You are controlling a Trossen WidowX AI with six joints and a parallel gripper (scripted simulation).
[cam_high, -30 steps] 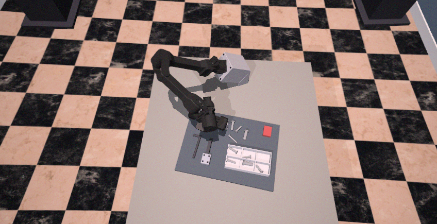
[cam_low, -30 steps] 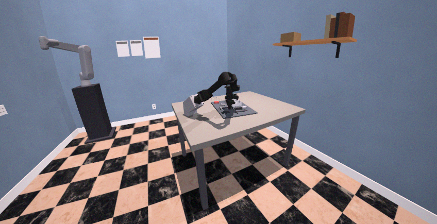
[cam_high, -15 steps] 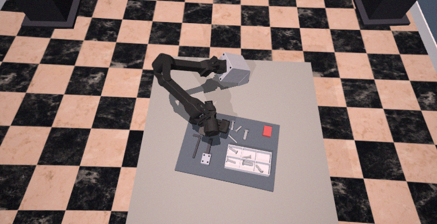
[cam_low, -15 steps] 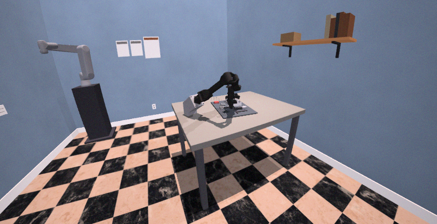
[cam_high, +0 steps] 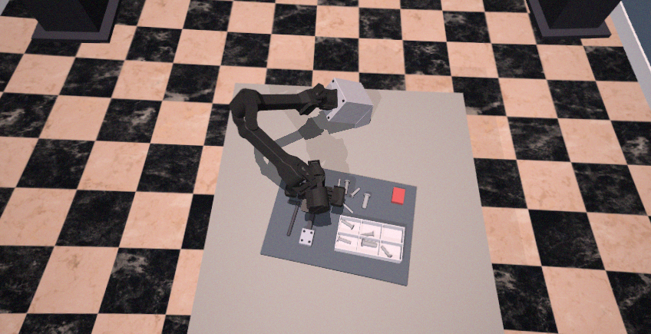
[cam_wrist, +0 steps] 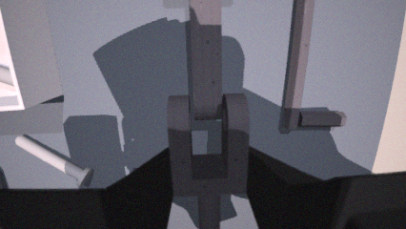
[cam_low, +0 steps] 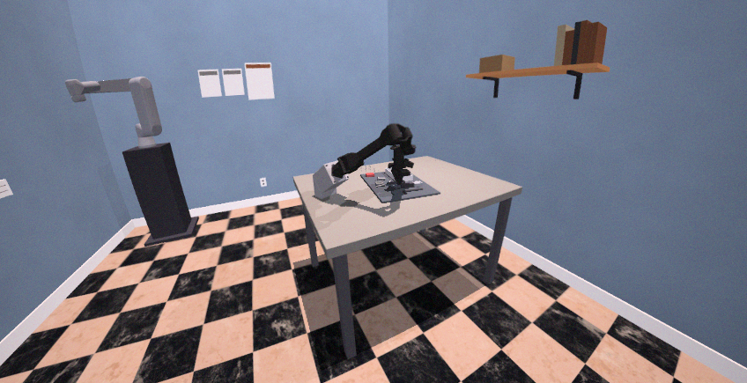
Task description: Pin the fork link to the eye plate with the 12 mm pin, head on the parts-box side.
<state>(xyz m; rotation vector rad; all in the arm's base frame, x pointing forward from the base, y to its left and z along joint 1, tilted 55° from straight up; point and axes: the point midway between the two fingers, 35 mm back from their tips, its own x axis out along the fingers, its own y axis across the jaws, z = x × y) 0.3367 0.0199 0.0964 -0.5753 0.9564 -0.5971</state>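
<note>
My gripper (cam_wrist: 207, 154) is shut on the grey fork link (cam_wrist: 208, 143), low over the dark mat (cam_high: 336, 229). In the wrist view the fork's two cheeks straddle the end of the eye plate's bar (cam_wrist: 205, 62), which runs away from me toward its pale square base (cam_high: 306, 237). I cannot tell whether the holes line up. One headed pin (cam_wrist: 52, 159) lies on the mat to the left of the fingers. Several more loose pins (cam_high: 354, 191) lie beside the gripper (cam_high: 319, 198) in the overhead view. No pin is in the fork.
A white compartmented parts box (cam_high: 370, 238) with several pins sits to the right of the eye plate. An L-shaped rod (cam_wrist: 297, 72) lies just left of the fork. A red block (cam_high: 398, 195) sits at the mat's far right. The arm's grey base box (cam_high: 349, 101) stands behind.
</note>
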